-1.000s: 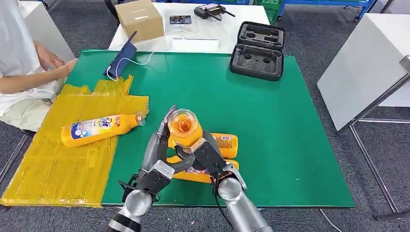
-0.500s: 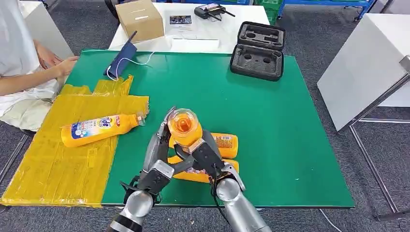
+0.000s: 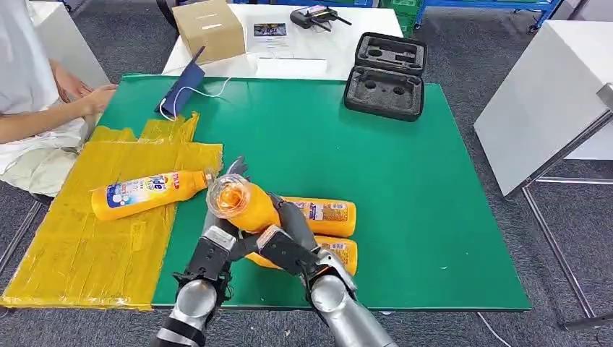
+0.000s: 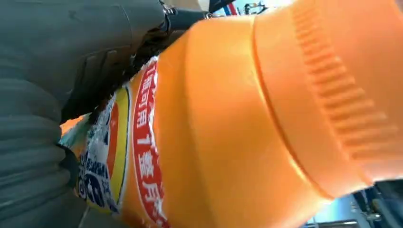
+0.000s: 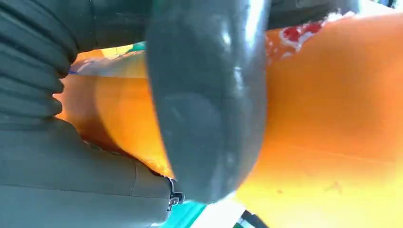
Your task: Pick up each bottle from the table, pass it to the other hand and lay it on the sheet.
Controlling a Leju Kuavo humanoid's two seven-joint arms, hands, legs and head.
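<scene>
I've got both hands, left (image 3: 217,242) & right (image 3: 282,246), wrapped round the bottle (image 3: 242,206) mid-handover; if the right lets go early it could drop onto the bottles on the table (image 3: 329,217).

Four orange bottles in play: one lying on the yellow sheet (image 3: 79,253) at left (image 3: 148,192), one held up in the lower centre (image 3: 242,206), and two lying side by side on the green table (image 3: 434,217), just right of it (image 3: 325,215) (image 3: 340,251). One yellow sheet, one green table. Up top: one cardboard box (image 3: 209,27), one open black case (image 3: 385,74), one blue pouch (image 3: 181,88). One person (image 3: 29,87), upper left.
</scene>
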